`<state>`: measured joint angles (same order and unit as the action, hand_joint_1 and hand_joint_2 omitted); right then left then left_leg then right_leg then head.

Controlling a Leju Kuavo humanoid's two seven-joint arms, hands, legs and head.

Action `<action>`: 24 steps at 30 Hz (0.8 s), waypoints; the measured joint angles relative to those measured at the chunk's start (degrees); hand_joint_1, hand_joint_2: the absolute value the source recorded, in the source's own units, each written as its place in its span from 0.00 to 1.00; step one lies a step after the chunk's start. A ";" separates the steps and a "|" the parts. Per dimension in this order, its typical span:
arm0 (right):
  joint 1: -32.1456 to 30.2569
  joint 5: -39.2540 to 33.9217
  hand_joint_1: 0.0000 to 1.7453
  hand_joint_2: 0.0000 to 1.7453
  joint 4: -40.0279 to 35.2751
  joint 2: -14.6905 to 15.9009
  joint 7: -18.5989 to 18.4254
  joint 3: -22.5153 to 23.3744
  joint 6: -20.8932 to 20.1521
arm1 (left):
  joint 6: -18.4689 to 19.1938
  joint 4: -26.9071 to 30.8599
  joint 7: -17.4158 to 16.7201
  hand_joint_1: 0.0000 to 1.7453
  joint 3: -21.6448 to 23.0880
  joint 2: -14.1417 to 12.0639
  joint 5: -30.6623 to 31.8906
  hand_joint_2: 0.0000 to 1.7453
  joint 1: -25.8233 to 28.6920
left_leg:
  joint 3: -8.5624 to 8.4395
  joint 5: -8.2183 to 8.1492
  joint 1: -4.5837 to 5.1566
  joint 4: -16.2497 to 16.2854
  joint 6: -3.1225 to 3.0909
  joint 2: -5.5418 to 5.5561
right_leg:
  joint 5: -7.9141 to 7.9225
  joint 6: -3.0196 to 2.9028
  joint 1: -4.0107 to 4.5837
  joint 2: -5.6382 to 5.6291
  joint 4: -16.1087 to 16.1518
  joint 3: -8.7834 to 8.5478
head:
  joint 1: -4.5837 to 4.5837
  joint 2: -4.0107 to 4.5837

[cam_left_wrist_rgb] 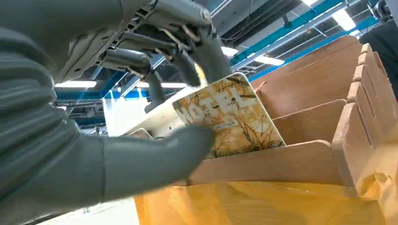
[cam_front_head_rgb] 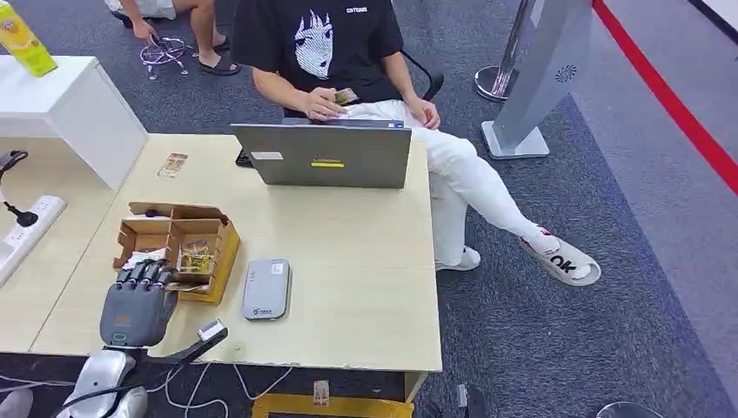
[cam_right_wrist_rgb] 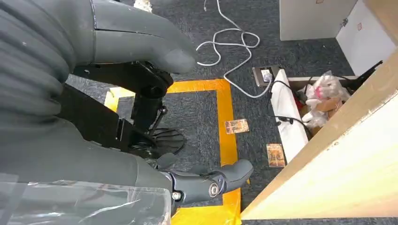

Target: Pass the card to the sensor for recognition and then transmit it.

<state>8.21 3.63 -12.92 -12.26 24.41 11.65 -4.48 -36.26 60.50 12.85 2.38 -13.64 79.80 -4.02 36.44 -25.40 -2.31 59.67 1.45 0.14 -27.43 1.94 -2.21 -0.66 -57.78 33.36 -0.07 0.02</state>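
L hand [cam_front_head_rgb: 139, 300] fingers down in box [cam_front_head_rgb: 219, 252], pinching card [cam_left_wrist_rgb: 230, 117].

I see bare table [cam_front_head_rgb: 357, 261] at my two o'clock; laptop [cam_front_head_rgb: 324, 155] blocks twelve, card box [cam_front_head_rgb: 178, 244] crowds eleven.

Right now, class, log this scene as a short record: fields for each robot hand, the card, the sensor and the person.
left robot hand: pinches a card in the wooden organizer
card: patterned, standing tilted in a compartment
sensor: grey, flat on the table, beside the organizer
right robot hand: holds nothing, hangs over the floor
person: seated behind the laptop
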 joint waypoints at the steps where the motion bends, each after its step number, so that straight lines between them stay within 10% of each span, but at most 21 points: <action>1: 0.00 0.00 0.00 1.00 0.00 0.00 0.00 0.00 -0.04 | 0.00 0.00 0.00 1.00 0.00 0.00 0.00 1.00 0.00 | 0.00 0.00 0.00 0.00 0.00 0.00 | 0.00 0.00 0.00 0.00 0.00 0.00 | 0.00 0.00; 19: 0.00 0.55 0.00 1.00 0.00 0.00 0.00 0.28 -0.48 | -0.59 0.00 0.18 1.00 0.00 0.00 -1.71 1.00 0.06 | 0.00 0.00 0.00 0.00 0.00 0.00 | 0.00 0.00 0.00 0.00 0.00 -0.01 | 0.00 0.00; 24: -0.01 0.85 0.00 1.00 0.00 0.00 -0.07 0.46 -0.28 | -3.30 7.16 5.40 1.00 -0.70 1.76 -1.98 1.00 2.06 | 0.01 0.00 0.00 0.02 0.00 0.07 | 0.00 0.00 -0.01 0.06 0.00 -0.02 | 0.02 0.00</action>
<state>8.21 4.48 -12.92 -12.26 24.35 12.11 -4.76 -39.56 67.66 18.25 1.69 -11.88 77.82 -1.96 36.46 -25.39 -2.31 59.68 1.44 0.21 -27.43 1.95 -2.21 -0.60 -57.77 33.34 -0.04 0.02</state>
